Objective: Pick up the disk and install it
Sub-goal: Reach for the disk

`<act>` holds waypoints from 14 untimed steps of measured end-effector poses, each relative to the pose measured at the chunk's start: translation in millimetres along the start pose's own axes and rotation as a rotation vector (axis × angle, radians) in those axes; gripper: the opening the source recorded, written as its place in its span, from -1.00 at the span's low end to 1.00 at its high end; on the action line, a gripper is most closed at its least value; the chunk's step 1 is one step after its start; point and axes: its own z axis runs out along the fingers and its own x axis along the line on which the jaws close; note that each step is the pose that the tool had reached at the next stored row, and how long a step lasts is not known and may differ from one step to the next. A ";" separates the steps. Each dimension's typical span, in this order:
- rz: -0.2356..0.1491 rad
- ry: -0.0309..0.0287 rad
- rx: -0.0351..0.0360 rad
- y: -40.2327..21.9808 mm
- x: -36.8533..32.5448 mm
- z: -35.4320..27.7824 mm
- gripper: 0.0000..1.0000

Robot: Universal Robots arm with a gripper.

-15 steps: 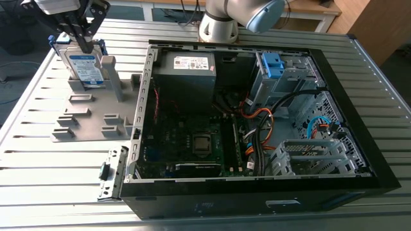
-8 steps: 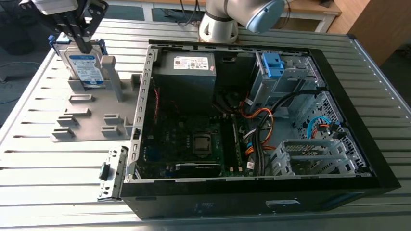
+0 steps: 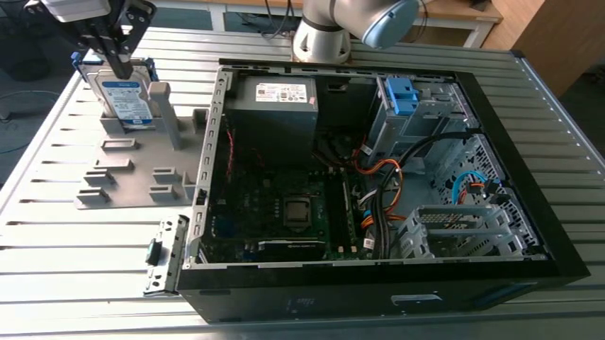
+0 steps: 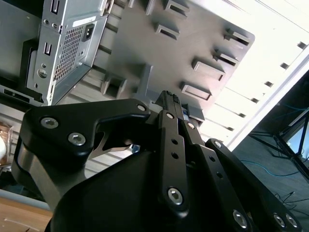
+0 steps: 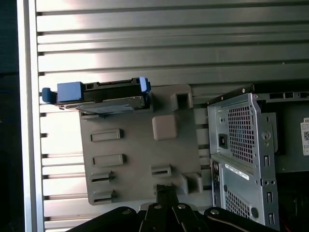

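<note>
The disk (image 3: 129, 99) stands on edge in a slot at the far end of a grey fixture plate (image 3: 123, 177), its blue-and-white label facing out and blue bracket around it. From above in the first wrist view, the disk (image 5: 99, 93) is a thin blue-ended bar on the plate (image 5: 130, 145). My gripper (image 3: 123, 71) hangs above the plate, fingers pressed together with nothing between them. The first wrist view only makes the gripper (image 5: 166, 189) seem well apart from the disk, over the plate's opposite edge. In the second wrist view the gripper (image 4: 169, 96) points at the plate (image 4: 193, 43).
An open black computer case (image 3: 529, 212) lies on the slatted metal table (image 3: 57, 234), towards the exterior view's right. Inside are a grey power supply (image 3: 274, 106), a silver drive cage with a blue latch (image 3: 402, 95), the motherboard and loose cables. The arm's base (image 3: 321, 42) stands behind the case.
</note>
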 end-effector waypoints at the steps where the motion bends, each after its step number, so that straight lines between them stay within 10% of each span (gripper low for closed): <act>1: 0.000 0.0000 0.0000 0.0 0.5 0.1 -0.79; 14: 0.000 0.0001 0.0000 -0.5 6.6 1.0 -0.79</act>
